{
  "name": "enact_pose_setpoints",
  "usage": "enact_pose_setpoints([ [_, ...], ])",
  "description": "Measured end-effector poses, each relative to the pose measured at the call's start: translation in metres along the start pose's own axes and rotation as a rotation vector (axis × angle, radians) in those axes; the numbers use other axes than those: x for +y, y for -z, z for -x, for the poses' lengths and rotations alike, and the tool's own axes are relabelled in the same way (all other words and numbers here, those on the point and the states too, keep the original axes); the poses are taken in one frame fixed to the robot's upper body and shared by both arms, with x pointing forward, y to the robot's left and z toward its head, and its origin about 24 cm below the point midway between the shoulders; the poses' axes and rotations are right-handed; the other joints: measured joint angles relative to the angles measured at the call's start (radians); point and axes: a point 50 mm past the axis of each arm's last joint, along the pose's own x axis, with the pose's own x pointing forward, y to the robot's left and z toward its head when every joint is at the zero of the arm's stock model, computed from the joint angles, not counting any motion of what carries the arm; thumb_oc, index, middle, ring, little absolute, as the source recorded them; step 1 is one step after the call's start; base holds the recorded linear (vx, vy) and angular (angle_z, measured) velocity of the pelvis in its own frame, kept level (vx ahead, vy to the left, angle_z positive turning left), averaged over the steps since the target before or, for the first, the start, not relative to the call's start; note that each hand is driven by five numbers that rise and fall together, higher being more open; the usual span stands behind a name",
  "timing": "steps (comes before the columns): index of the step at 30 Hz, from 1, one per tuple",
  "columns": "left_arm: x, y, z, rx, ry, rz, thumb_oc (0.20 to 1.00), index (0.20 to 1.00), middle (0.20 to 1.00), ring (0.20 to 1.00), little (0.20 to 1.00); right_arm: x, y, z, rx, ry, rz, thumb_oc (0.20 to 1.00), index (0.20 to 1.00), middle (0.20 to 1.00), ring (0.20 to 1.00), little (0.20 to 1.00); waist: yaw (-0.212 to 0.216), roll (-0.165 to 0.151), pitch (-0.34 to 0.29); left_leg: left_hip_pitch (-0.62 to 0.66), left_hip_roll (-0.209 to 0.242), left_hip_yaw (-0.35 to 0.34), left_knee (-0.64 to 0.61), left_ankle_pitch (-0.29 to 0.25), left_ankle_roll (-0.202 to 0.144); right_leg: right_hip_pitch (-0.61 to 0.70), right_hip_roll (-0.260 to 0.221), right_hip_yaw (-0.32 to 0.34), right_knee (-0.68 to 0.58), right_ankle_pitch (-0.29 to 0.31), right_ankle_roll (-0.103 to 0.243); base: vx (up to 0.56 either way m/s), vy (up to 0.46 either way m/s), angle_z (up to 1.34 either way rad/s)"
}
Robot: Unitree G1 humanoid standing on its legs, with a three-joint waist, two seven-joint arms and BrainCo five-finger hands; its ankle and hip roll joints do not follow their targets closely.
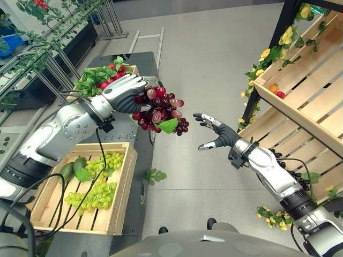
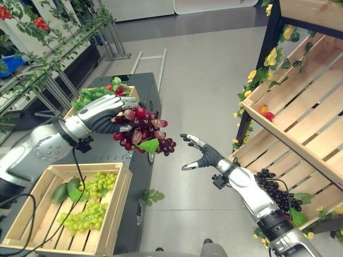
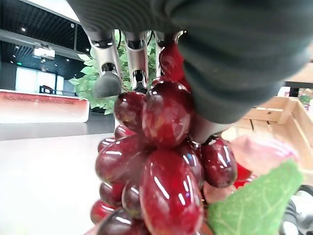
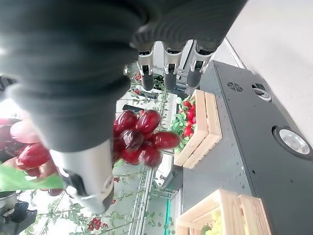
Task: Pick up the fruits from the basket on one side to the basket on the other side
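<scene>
Red grapes [image 1: 161,110] gripped by left hand [image 1: 126,92] | right hand [image 1: 217,134] open | no legible writing

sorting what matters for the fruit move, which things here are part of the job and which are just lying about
Part of the job:
- bunch of dark red grapes, gripped by the left hand
- open right hand, reaching towards it
- near wooden crate of green grapes
- far wooden crate of red fruit
- slatted wooden shelf

Lying about:
- loose green leaf on the floor
- yellow flowers
</scene>
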Motion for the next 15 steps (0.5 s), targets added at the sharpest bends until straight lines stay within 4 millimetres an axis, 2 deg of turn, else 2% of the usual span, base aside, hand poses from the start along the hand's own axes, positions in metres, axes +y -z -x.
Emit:
enact_pose_setpoints([
  [6,-0.007,-0.01,-0.007,-0.055,-0.003,0.078,0.2,0.2,0.2,0.2,0.2,0.005,-0.003,-0.003,-0.028,-0.023,-0.106,1.0,1.0,1.0,1.0,1.0,-0.003,-0.001,-0.002,0.0,0.001,0.001,0.0,-0.001,0.0,0.001,0.002,0.001,-0.003,0.0,0.0,0.0,-0.002,-0.01],
  [10,-0.023,-0.02,-0.016,-0.101,0.001,0.167,0.2,0.2,0.2,0.2,0.2,0.022,-0.013,-0.008,-0.068,-0.122,-0.179,1.0,1.0,1.0,1.0,1.0,-0.015,-0.003,-0.003,0.0,0.002,0.001,0.0,-0.002,-0.001,0.001,0.003,0.001,-0.004,0.0,0.0,0.0,0.0,0.0],
  [15,-0.024,-0.021,-0.017,-0.101,0.001,0.173,0.2,0.2,0.2,0.2,0.2,0.024,-0.012,-0.008,-0.06,-0.135,-0.193,1.0,1.0,1.0,1.0,1.0,-0.026,-0.004,-0.004,0.002,0.003,0.005,0.0,-0.006,-0.003,-0.007,0.008,0.012,-0.001,0.0,0.0,0.01,0.003,-0.07],
])
